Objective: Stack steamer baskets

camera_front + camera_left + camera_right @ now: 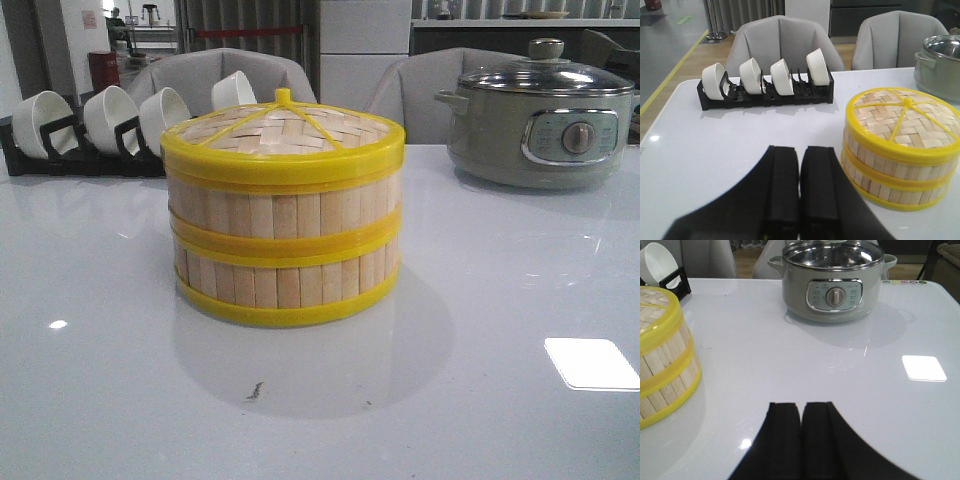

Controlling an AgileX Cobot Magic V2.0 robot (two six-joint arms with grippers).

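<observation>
Front view. Two steamer baskets (284, 250) stand one upon the other at the centre of the frame on the white table (500, 400), their yellow rims meeting flush at mid-height, so the stack appears complete. A woven bamboo lid (285, 130) with a yellow rim and knob closes the upper basket. A black rack of white bowls (100, 125) occupies the upper left; an electric cooker (540, 115) with a glass lid stands at the upper right. Neither arm enters this frame, which suggests both are drawn back from the stack.

Left wrist view. The left pincer (800, 192) fills the lower centre, its two black fingers pressed together with nothing between them. The baskets lie at the right of the frame, near but not touching the fingers; the bowl rack crosses the upper middle.

Right wrist view. The right pincer (801, 440) likewise shows its fingers closed on nothing, low in the frame above bare table. The baskets appear cut off at the left edge, well apart from the fingers; the cooker stands at the upper centre. Both pincers seem parked clear so the stack stays undisturbed.
</observation>
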